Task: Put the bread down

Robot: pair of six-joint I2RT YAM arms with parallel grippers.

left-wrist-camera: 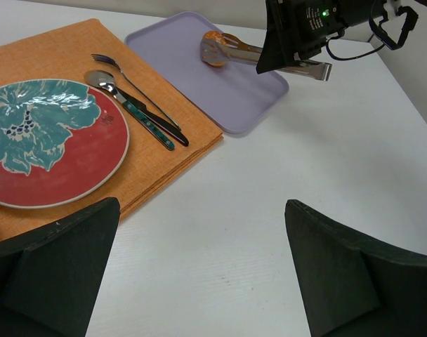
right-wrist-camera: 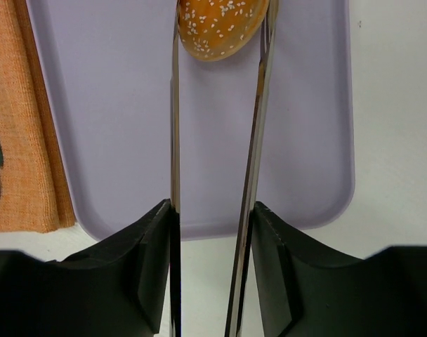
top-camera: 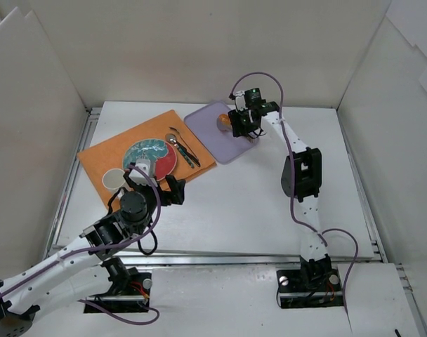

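The bread, a golden sesame bun, is pinched between the tips of metal tongs above the lavender tray. My right gripper is shut on the two arms of the tongs. In the top view the right gripper is over the tray at the back centre, with the bread to its left. The left wrist view shows the bread in the tongs just above the tray. My left gripper is open and empty above bare table, near the plate.
An orange placemat at the left holds the red-and-teal flowered plate, a white cup, and a fork, spoon and knife beside the plate. White walls enclose the table.
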